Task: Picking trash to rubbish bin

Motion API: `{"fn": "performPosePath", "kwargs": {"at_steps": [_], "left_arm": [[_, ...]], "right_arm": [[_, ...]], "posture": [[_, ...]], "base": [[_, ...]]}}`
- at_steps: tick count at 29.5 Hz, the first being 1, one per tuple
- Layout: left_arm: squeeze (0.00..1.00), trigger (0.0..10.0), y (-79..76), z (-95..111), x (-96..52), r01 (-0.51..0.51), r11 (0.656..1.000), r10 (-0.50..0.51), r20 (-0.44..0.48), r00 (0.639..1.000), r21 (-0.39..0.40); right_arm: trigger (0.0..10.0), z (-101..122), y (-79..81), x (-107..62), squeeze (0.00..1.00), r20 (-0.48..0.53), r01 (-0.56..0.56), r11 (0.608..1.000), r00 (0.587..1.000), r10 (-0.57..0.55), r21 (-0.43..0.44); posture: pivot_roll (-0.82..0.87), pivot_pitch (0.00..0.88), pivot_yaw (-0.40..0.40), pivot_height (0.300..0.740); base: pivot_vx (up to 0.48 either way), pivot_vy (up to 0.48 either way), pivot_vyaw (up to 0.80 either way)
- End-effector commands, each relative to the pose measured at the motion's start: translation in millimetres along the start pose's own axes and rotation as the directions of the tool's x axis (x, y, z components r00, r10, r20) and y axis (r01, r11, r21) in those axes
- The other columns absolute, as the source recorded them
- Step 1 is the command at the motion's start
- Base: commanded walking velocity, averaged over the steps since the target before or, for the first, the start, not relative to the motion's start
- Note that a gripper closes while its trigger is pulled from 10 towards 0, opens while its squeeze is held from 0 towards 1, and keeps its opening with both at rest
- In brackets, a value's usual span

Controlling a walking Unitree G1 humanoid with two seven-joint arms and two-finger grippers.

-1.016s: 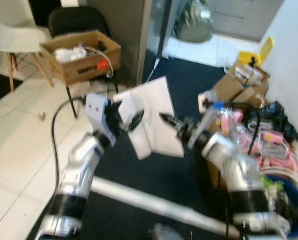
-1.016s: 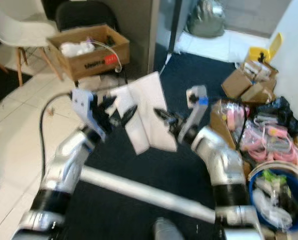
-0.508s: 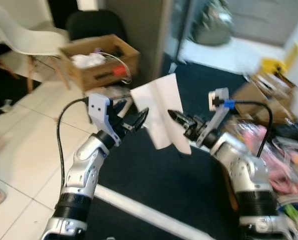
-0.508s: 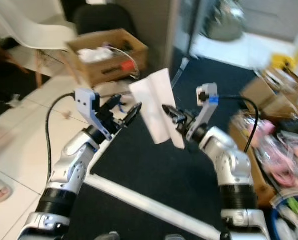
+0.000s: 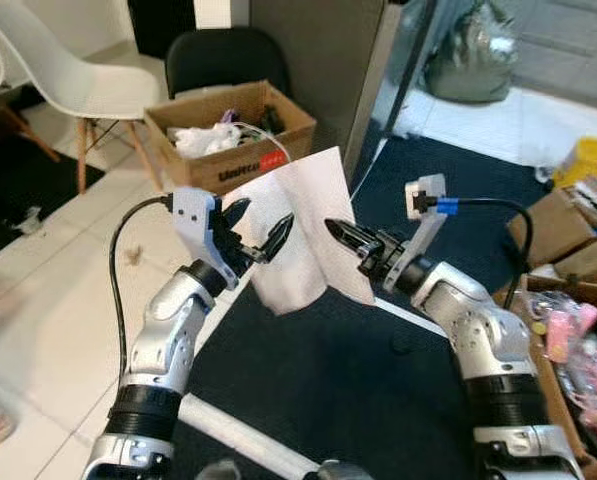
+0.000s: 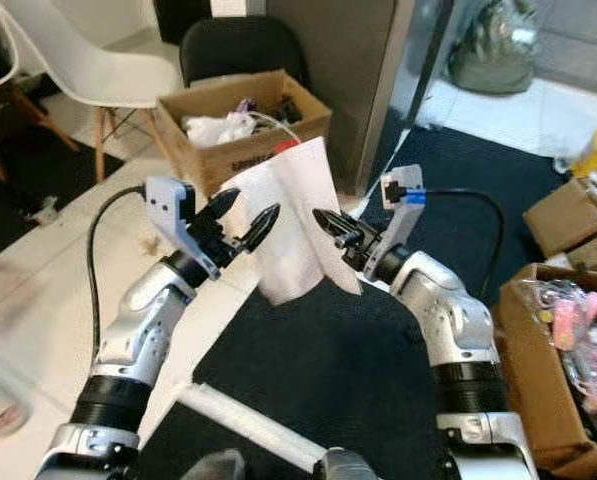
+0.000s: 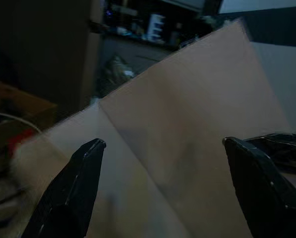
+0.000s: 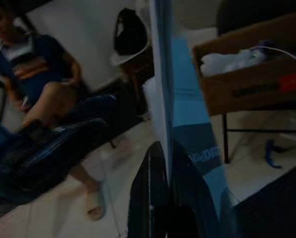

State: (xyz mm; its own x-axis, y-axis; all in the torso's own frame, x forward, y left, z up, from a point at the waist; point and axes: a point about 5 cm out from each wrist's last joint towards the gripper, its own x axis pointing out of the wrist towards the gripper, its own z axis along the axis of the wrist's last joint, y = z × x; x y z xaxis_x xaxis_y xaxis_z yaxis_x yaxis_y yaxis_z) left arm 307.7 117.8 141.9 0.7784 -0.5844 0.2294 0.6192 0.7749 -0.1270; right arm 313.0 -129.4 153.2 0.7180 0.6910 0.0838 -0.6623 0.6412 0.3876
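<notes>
Paper hides much of what lies ahead: the white sheet (image 5: 303,225) hangs in the air between my arms, pinched at its edge by my right gripper (image 5: 335,233), fingers clenched on it. My left gripper (image 5: 260,235) is spread wide just beside the sheet, not touching. Behind it a cardboard box (image 5: 228,132) rests on a black chair (image 5: 218,65). The right wrist view dimly shows a seated person (image 8: 43,79).
</notes>
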Motion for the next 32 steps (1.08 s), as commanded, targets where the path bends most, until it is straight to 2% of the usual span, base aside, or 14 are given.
{"fn": "performPosePath", "kwargs": {"at_steps": [1, 32], "left_arm": [[0.0, 10.0, -1.2, 2.2, 1.3, 0.01, 1.0, -0.01, 0.009, 1.0, 0.003], [0.0, 10.0, -1.5, 3.0, 1.8, 0.014, 1.0, -0.014, 0.012, 1.0, 0.007]], "right_arm": [[10.0, 3.6, -4.8, -4.4, 0.0, 0.014, 0.021, 1.0, 1.0, -0.021, -0.011], [10.0, 5.7, -3.7, -4.6, 0.0, 0.02, 0.017, 1.0, 1.0, -0.016, -0.018]], "posture": [[-0.06, 0.0, -0.037, 0.74], [-0.06, 0.0, -0.036, 0.74]], "base": [[0.472, 0.0, 0.0], [0.478, 0.0, 0.0]]}}
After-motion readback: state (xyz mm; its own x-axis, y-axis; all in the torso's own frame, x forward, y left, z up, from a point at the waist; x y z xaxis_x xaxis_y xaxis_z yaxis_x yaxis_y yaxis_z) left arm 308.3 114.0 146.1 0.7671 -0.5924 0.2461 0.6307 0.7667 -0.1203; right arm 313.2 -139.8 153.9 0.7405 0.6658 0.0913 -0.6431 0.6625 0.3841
